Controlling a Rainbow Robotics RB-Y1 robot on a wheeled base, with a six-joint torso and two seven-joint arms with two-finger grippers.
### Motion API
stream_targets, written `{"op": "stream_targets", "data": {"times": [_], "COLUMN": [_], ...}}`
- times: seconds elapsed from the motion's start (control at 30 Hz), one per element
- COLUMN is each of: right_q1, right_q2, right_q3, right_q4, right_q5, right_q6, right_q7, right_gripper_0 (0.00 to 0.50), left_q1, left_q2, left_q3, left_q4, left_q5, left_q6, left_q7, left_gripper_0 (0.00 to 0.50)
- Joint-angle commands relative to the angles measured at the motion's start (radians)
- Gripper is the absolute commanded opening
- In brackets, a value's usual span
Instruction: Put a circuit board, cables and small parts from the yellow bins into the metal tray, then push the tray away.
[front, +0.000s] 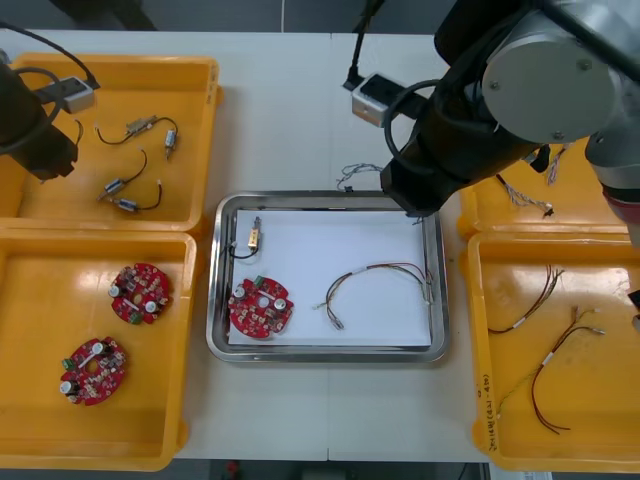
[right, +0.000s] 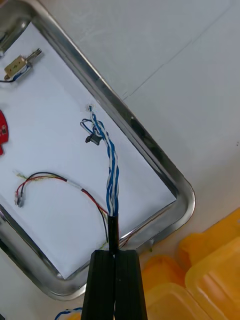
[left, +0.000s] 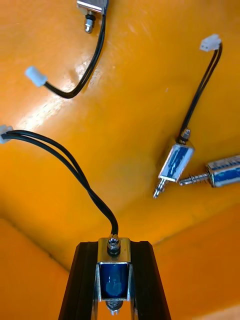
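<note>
Surface: light table, pale top with thin seams, dark floor past its far edge at the top of the front view. Dead centre sits the metal tray, shiny rim, white inside.

In the tray:
- Lower left: a red circuit board.
- Upper left: a small metal part on a black lead.
- Right of middle: a red and yellow cable, lying in a loose curve.

The right gripper is over the tray's upper-right corner in the front view. Its fingers are pinched on a twisted blue and white cable. The cable runs out from them over the white inside, and its loose end lies close to the rim. Can't tell if that end touches down.

The left gripper is at the upper left of the front view, inside the upper-left yellow bin. It is clamped on a blue-bodied small metal part, with a black twin lead trailing off it. Loose small metal parts of the same sort lie on that bin's floor.

Other bins in the front view:
- The lower-left yellow bin has two spare boards.
- The lower-right yellow bin has spare red and yellow cables.
- The upper-right yellow bin is mostly under the right arm, with thin cable ends showing.
</note>
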Motion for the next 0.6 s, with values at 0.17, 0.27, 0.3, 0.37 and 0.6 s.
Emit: {"op": "stream_targets", "data": {"times": [0.17, 0.27, 0.3, 0.37, 0.6], "right_q1": [-0.004, -0.003, -0.004, -0.004, -0.003], "right_q2": [0.017, 0.017, 0.017, 0.018, 0.026], "right_q3": [0.13, 0.176, 0.196, 0.227, 0.265], "right_q4": [-0.036, -0.036, -0.034, -0.008, 0.089], "right_q5": [0.069, 0.096, 0.104, 0.095, 0.093], "right_q6": [-0.049, -0.077, -0.097, -0.147, -0.25], "right_q7": [0.173, 0.209, 0.214, 0.228, 0.357], "right_gripper_0": [0.0, 0.0, 0.0, 0.0, 0.0], "left_q1": [-0.037, -0.031, -0.023, -0.005, 0.046], "left_q2": [0.068, 0.068, 0.068, 0.067, 0.067], "left_q3": [0.051, 0.055, 0.055, 0.054, 0.051], "left_q4": [-0.123, -0.157, -0.178, -0.223, -0.361], "left_q5": [-0.01, -0.006, -0.006, -0.003, 0.022], "left_q6": [0.092, 0.112, 0.118, 0.136, 0.196], "left_q7": [0.076, 0.123, 0.146, 0.189, 0.303], "left_gripper_0": [0.0, 0.001, 0.0, 0.0, 0.001]}}
